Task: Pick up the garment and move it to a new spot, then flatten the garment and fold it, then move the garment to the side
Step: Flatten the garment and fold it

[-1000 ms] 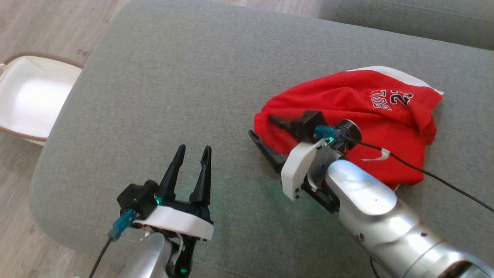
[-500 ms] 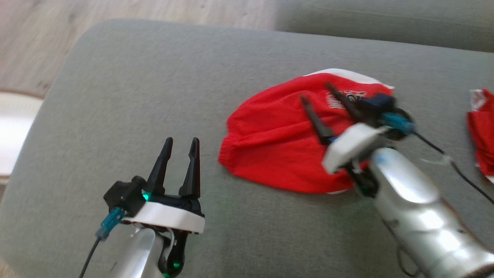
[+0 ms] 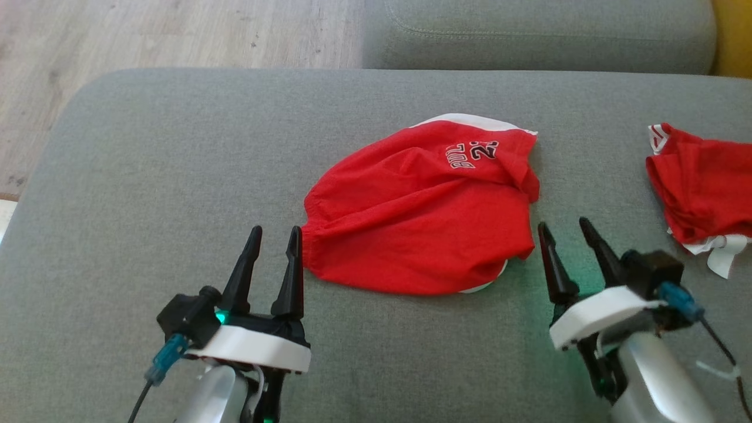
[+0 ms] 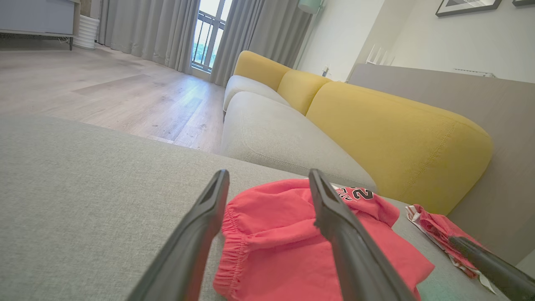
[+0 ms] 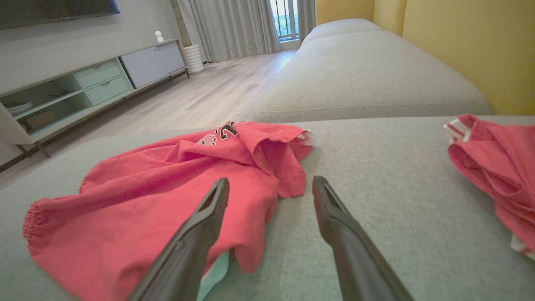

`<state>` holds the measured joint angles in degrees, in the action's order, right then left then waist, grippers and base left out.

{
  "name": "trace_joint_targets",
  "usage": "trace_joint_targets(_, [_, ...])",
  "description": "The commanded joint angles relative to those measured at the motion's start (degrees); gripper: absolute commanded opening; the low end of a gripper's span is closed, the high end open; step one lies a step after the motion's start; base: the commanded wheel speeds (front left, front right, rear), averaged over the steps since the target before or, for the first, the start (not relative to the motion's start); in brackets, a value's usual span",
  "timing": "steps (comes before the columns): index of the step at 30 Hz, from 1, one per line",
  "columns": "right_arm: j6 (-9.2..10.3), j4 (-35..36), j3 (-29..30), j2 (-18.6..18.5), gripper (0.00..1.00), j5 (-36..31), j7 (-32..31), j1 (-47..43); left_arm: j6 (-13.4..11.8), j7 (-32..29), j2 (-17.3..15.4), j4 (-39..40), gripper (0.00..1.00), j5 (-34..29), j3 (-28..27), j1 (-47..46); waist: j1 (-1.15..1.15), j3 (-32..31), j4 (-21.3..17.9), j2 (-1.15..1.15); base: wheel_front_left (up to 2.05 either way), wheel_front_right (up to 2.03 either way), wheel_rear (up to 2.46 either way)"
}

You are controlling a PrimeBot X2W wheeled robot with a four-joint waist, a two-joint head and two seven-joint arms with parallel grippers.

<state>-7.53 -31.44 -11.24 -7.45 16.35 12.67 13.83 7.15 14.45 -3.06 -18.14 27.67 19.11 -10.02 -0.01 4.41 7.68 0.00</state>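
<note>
A red garment [image 3: 420,217] with white trim and black lettering lies rumpled and folded over in the middle of the grey sofa seat [image 3: 176,158]. It also appears in the left wrist view as the garment [image 4: 284,246] and in the right wrist view as the garment [image 5: 146,200]. My left gripper [image 3: 274,236] stands open just left of the garment's elastic edge, holding nothing. My right gripper [image 3: 564,226] stands open just right of the garment, apart from it and empty. The right gripper's fingertip [image 4: 480,259] shows at the lower right of the left wrist view.
A second red garment [image 3: 699,188] with white trim lies at the seat's right edge, seen again as the second garment [image 5: 497,167]. Another grey cushion [image 3: 529,35] lies beyond, with yellow back cushions [image 4: 397,142]. Wooden floor [image 3: 147,35] is at the far left.
My right gripper has let go of the garment, opened and drawn back to the garment's right side. The head camera has turned right, bringing the second garment into view. The left gripper has moved a little.
</note>
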Motion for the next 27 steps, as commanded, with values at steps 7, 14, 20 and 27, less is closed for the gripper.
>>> trace_joint_targets(7, [0.04,7.5,2.3,2.5,1.0,-3.3,-4.1,-1.5,0.3,0.5,-0.6,1.9,1.0,-0.4,-0.9,-1.9,0.01,1.1,0.3,0.0,0.0,0.0,0.0])
trace_joint_targets(14, [0.04,6.1,4.1,3.9,1.0,-4.0,-8.7,-1.4,0.3,0.5,-0.6,1.3,1.0,0.0,0.0,-3.0,0.01,2.8,2.4,0.0,0.0,0.0,0.0])
trace_joint_targets(20, [0.04,1.0,4.8,4.4,1.0,-4.1,-10.0,0.8,0.3,0.5,-0.6,0.7,1.0,0.2,0.4,-3.7,0.01,4.0,4.0,0.0,0.0,0.0,0.0])
trace_joint_targets(27, [0.04,-1.7,3.2,4.5,0.0,-3.2,-7.3,3.1,0.3,0.5,-0.7,0.3,1.0,0.3,0.1,-3.7,0.01,3.8,4.1,0.0,0.0,0.0,0.0])
